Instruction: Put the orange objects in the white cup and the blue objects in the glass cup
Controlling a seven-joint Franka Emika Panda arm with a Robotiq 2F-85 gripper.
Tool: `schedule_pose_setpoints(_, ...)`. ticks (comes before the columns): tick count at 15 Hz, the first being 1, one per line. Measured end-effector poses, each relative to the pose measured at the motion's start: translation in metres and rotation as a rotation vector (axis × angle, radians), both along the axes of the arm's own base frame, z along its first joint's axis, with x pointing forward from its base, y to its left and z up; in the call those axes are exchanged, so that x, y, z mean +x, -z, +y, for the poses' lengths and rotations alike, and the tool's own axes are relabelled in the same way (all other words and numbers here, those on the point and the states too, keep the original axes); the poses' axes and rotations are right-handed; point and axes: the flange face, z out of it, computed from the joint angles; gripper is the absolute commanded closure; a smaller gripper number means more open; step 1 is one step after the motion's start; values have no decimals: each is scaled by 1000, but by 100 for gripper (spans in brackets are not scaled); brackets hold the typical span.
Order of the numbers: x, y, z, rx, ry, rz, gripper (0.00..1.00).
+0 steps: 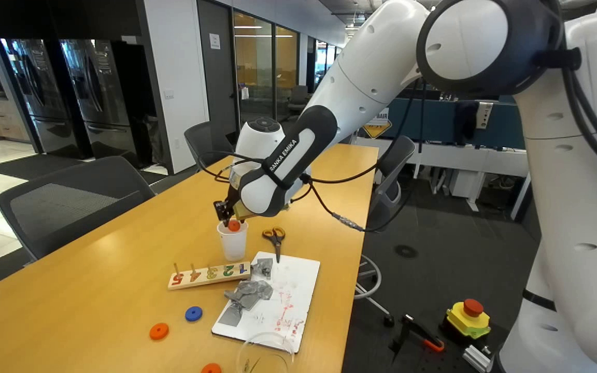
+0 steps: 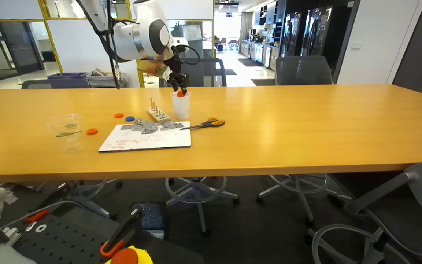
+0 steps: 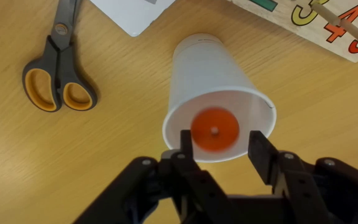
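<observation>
The arm [image 1: 373, 67] bends over the white cup [image 3: 208, 68], jaws parted wider than the loose orange disc [image 3: 218, 123].

The table [image 2: 306, 128] looks like smooth, lightly glossy wood; the number strip [image 1: 204, 277] bare matt wood; the white cup [image 3: 204, 68] smooth and matt; the clear cup [image 2: 56, 126] glossy, glass or plastic unclear; the scissors [image 3: 61, 46] metal and dull plastic; the fridges [image 1: 78, 77] polished metal

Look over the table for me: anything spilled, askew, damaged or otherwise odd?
Crumpled grey scraps lie on the white board in both exterior views, looking like litter rather than pieces to sort. The scissors lie with their tips over its edge, a bit untidy. Nothing looks spilled, and the white cup stands upright.
</observation>
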Motion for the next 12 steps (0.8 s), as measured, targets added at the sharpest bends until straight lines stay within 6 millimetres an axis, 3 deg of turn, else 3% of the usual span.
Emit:
schedule_pose_setpoints(2, 1, 2, 1, -1, 4, 0, 2)
schedule_pose_setpoints(3, 2, 2, 1, -1, 3, 0, 0)
schedule_pose_setpoints(7, 0, 1, 14, -24, -37, -1, 0)
schedule_pose_setpoints(10, -7, 1, 41, -77, -121, 23, 0)
schedule_pose_setpoints(12, -15, 3, 70, -113, -206, 69, 0)
